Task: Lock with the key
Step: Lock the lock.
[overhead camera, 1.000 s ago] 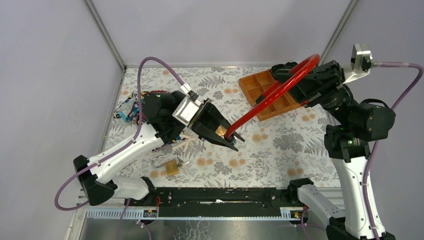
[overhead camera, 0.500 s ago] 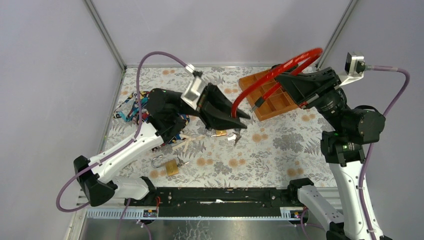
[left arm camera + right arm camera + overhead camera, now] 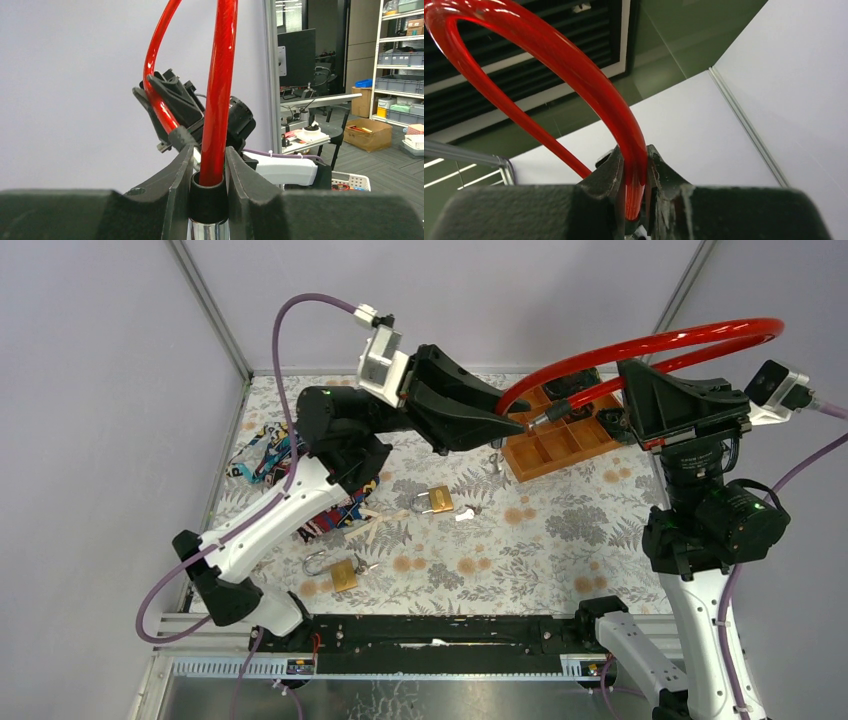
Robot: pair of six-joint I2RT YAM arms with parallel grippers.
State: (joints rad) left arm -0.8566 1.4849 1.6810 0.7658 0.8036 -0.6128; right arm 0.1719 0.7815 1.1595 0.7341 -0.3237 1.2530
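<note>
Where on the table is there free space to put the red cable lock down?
The mat is bare at near right, between the orange tray, the keys and the near edge. The left half is crowded: lanyards, centre padlock, near padlock.

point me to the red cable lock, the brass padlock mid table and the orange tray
red cable lock (image 3: 220, 100): left wrist view, on the thick strand above its black end collar
brass padlock (image 3: 441, 503): top external view, on its brass body
orange tray (image 3: 545, 462): top external view, on its near rim
</note>
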